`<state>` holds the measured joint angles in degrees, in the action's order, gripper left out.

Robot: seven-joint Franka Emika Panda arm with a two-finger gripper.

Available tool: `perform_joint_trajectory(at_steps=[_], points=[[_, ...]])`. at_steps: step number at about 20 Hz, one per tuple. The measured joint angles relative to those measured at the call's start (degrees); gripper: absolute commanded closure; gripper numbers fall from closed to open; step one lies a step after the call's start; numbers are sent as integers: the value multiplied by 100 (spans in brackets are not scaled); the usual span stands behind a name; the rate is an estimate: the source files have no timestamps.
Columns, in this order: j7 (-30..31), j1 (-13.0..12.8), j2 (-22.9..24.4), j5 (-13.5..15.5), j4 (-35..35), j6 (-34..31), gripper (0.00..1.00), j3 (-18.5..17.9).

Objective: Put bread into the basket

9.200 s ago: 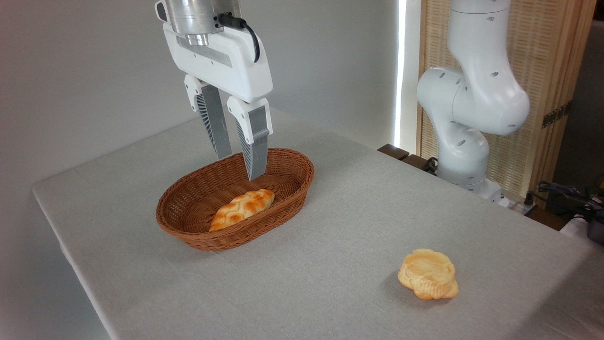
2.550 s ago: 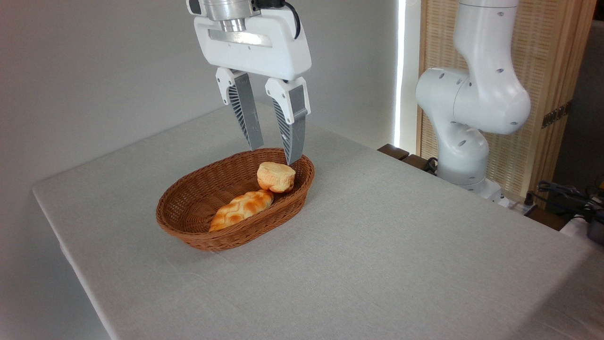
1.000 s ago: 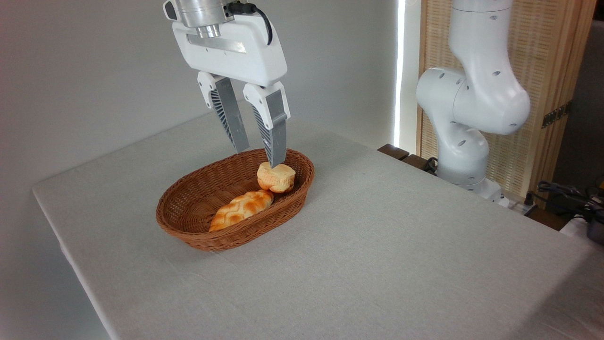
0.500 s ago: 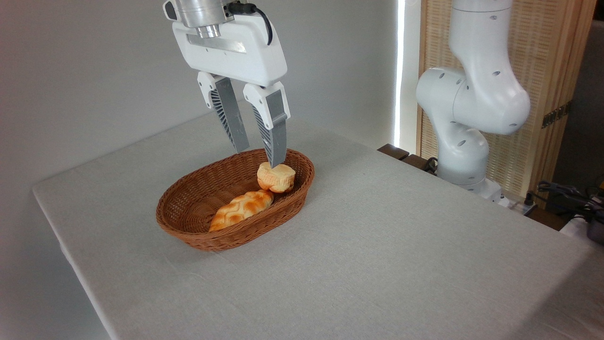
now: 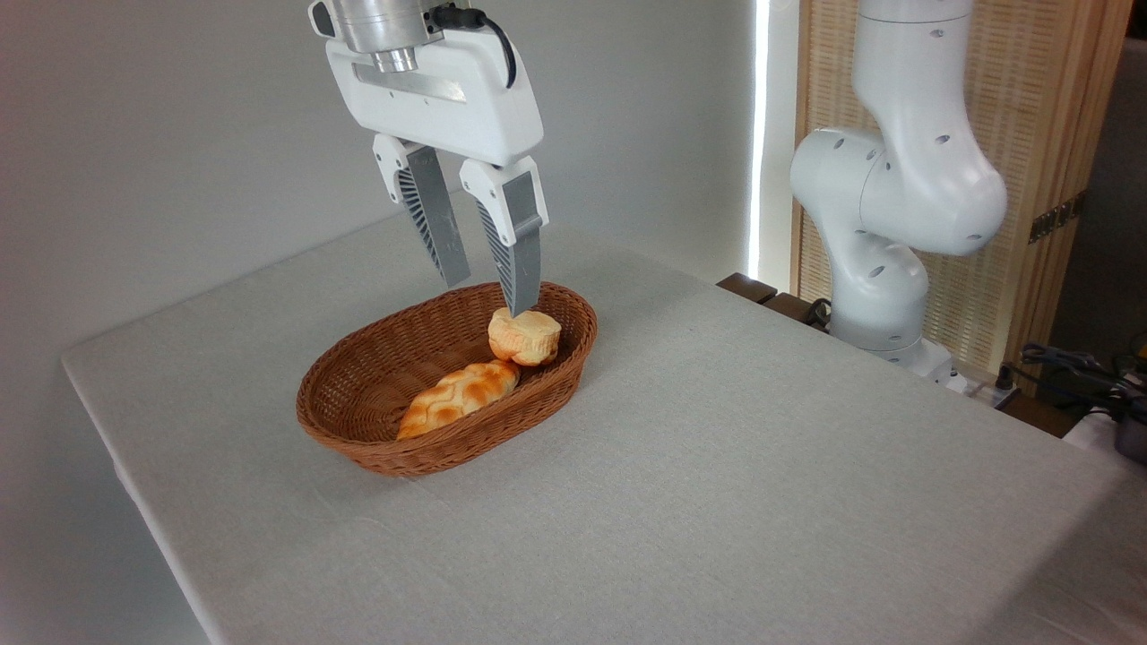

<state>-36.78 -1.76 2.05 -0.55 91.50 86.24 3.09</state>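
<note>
The bread [image 5: 525, 336], a small round pale-golden bun, lies inside the oval brown wicker basket [image 5: 376, 439] at its far right end, tilted against the wall. It rests partly on a braided loaf [image 5: 459, 397] lying lengthwise in the basket. My gripper [image 5: 488, 296] hangs open just above the basket's far end, left of and above the bun, with nothing between its fingers. The nearer fingertip [image 5: 518, 305] shows right at the bun's top edge; whether it touches the bun I cannot tell.
The basket stands on a grey cloth-covered table [image 5: 717, 448] at its back left. The arm's white base [image 5: 896, 224] rises beyond the table's right edge, in front of a wooden slatted screen [image 5: 1030, 134]. Cables [image 5: 1075, 367] lie at the far right.
Since 9.2 s ago the bun has gone from the table's front right into the basket. Since 2.5 s ago the gripper has shifted left. Over the last second it has hardly moved.
</note>
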Motion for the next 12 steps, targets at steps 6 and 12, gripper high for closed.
perform_joint_trajectory(at_steps=[6,12], points=[[0,1,-1,83,1,19,0,-40],[-224,1,-2,83,4,19,0,-58]])
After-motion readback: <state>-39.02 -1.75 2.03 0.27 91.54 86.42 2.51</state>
